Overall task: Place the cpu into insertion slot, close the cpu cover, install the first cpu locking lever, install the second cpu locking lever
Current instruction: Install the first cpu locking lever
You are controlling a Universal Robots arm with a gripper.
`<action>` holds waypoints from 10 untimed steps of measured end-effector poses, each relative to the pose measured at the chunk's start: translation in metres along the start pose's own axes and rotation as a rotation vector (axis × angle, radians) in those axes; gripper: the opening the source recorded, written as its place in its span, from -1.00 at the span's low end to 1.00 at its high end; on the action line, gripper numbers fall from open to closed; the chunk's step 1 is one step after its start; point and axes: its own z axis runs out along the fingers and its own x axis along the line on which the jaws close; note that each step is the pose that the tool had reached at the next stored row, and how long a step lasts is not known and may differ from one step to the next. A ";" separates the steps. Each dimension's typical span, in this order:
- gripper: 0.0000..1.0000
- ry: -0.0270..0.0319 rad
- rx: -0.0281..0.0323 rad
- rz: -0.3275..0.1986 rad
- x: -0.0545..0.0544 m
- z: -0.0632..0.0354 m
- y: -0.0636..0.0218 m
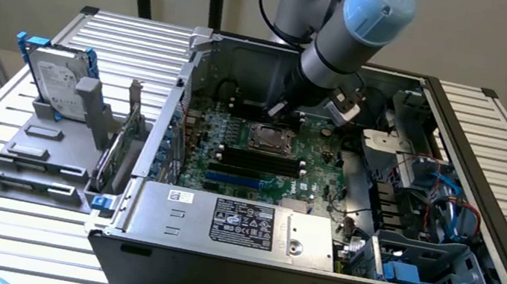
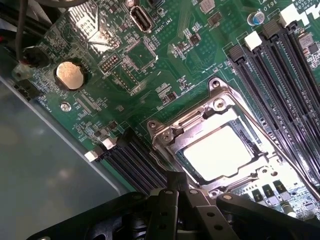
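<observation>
The cpu point(image 2: 220, 152) lies flat in the insertion slot point(image 1: 269, 138), its pale metal top showing through the window of the cpu cover point(image 2: 170, 132). The cover lies down over it as a silver frame. My gripper point(image 2: 176, 182) is shut with nothing between its fingers, and its tips sit right at the edge of the socket frame. In the exterior view the gripper point(image 1: 279, 110) reaches down into the open computer case just behind the socket. A thin metal lever point(image 2: 295, 167) runs along one side of the frame; whether it is latched I cannot tell.
Long black memory slots point(image 2: 280, 65) flank the socket on one side, and more slots point(image 2: 135, 160) on the other. A coin battery point(image 2: 70, 75) sits on the green board. The power supply point(image 1: 232, 222), case walls point(image 1: 179, 101) and cables point(image 1: 446, 201) hem the board in.
</observation>
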 end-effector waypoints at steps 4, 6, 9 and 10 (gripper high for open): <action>-0.79 0.0066 0.0059 -0.002 -0.003 0.0015 -0.0049; -0.79 0.0072 0.0063 -0.002 -0.003 0.0018 -0.0056; -0.79 0.0082 0.0071 -0.003 -0.003 0.0021 -0.0058; -0.79 0.0085 0.0073 -0.003 -0.003 0.0023 -0.0059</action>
